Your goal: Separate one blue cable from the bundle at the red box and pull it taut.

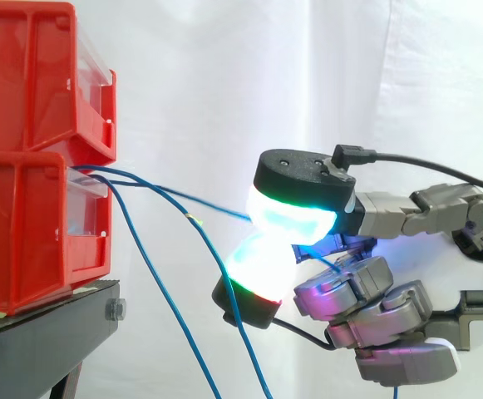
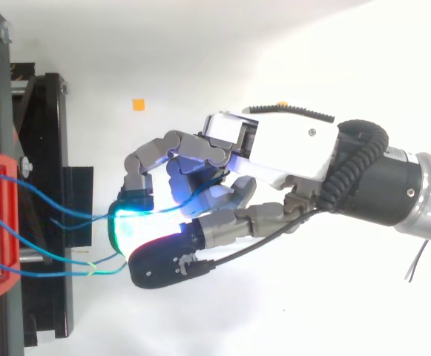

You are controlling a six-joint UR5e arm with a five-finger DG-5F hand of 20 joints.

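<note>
the hand (image 1: 366, 299) reaches in from 3 o'clock in the side view, with two glowing pads (image 1: 295, 218) pinched together on a blue cable (image 1: 183, 198) and the other fingers curled beneath. the cable runs almost straight from the pads toward 10 o'clock, up to the top front of the lower red bin (image 1: 25, 233). that bin sits under a second red bin (image 1: 33, 75) on a black stand (image 1: 50, 332). other blue cables (image 2: 52, 274) leave the same bin and sag toward 5 o'clock. a white curtain (image 1: 308, 75) hangs behind. in the top view the ground is plain white, with a small orange square (image 2: 138, 104) at 11 o'clock of the hand
</note>
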